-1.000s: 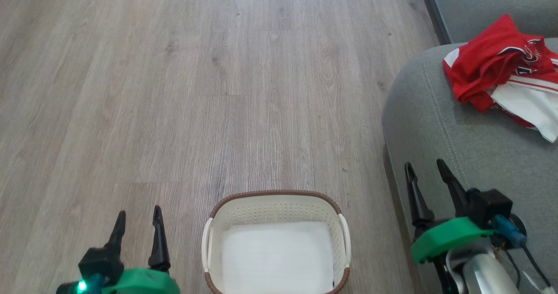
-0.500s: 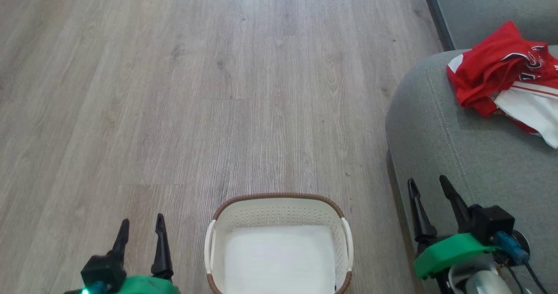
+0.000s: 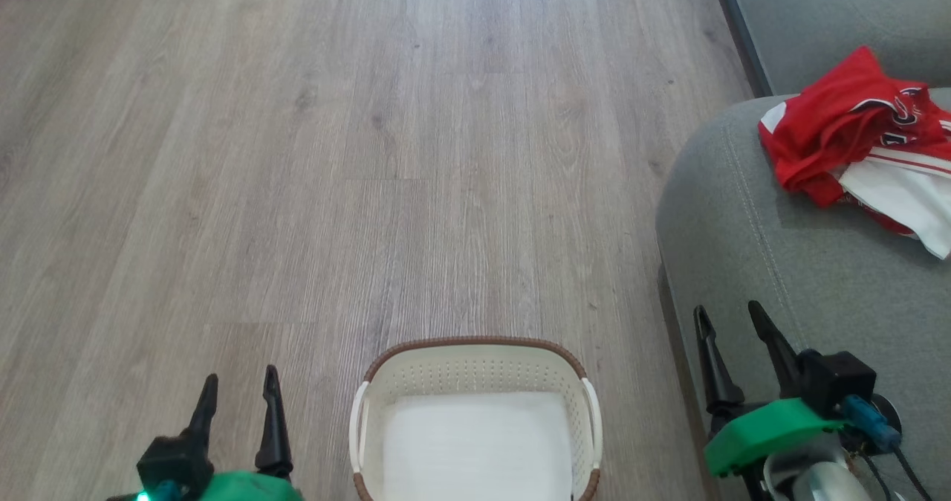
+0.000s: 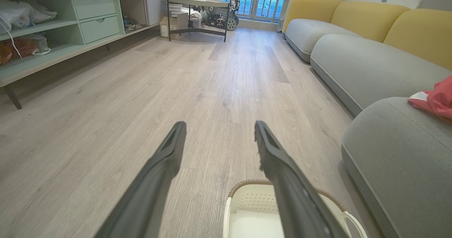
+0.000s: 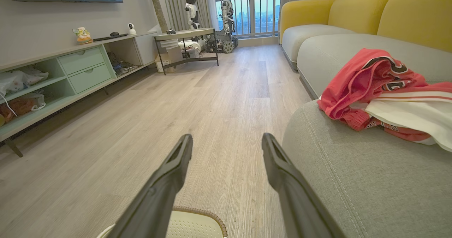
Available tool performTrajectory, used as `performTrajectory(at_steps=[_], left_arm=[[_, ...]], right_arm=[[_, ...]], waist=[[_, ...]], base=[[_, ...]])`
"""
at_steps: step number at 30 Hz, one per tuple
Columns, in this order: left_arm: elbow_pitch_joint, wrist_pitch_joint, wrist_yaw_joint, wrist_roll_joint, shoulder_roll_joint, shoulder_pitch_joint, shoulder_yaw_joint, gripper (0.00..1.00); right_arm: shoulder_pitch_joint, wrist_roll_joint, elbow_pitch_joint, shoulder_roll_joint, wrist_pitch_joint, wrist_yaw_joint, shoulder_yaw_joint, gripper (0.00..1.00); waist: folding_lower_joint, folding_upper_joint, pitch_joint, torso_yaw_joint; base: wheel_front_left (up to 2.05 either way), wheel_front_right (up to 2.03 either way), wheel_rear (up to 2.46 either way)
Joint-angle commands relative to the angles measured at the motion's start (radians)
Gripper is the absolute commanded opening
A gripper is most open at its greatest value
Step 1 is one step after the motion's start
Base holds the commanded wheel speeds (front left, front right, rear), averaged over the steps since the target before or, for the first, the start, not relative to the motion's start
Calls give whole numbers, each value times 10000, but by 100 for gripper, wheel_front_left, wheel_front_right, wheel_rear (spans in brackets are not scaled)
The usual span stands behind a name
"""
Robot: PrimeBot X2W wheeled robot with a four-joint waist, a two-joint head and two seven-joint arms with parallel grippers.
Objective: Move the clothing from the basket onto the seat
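One heap of bright red soft-fabric clothing (image 3: 839, 125), white panels and trim, black lettering: lies crumpled on top of the large grey-green upholstered seat (image 3: 773, 278), toward its far edge and a little in from its rounded left edge. White panel spread flat on the heap's near right side. Rests wholly on the cushion, well apart from both grippers.

Small oval cream-white perforated plastic basket (image 3: 475, 363) with brown woven-look rim and white side handles: stands upright on the pale grey wood-plank floor (image 3: 371, 152), near the seat's left edge with a strip of floor between. Holds a flat white liner sheet (image 3: 475, 449) across its bottom.

At lower left of head view, left gripper (image 3: 241, 373): hangs over bare floor just left of the basket. Two long dark fingers parted at a moderate gap, empty. Left wrist view: floor planks between the fingers, basket rim beneath the right-hand finger.

At lower right, right gripper (image 3: 726, 307): hovers above the seat's near left edge, fingertips left of the stitched seam. Jaws apart at a similar moderate gap, gripping nothing. Right wrist view: clothing ahead and to the right on the cushion.

Further off: mint-green shelf unit (image 4: 95, 17) with drawers along the left wall; yellow rounded backrests (image 5: 416, 15) behind the grey cushions.
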Motion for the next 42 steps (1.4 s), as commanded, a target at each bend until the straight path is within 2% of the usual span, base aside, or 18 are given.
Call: performTrajectory(at_steps=[1,8,9,15,42], left_arm=[[-263,-133,-35,124,-22,-222,379,100],[-282,-133,-159,82,-99,-173,437,100],[40,-2,-140,58,-79,15,33,0],[720,29,-166,14,-138,129,-7,0],[791,813,-817,-2997,-237,-488,636,0]], right_arm=[[-146,22,-277,35,-69,-4,221,100],[-153,41,-205,35,-69,-4,197,100],[3,0,92,0,0,0,0,0],[239,44,798,0,28,0,47,0],[-44,3234,531,8,844,-1,-294,0]], waist=[[1,-1,-14,3],[1,-1,-23,18],[1,-1,-24,17],[1,-1,-22,16],[1,-1,118,-86]], base=[[0,0,0],[0,0,0],[0,0,0],[0,0,0],[0,0,0]])
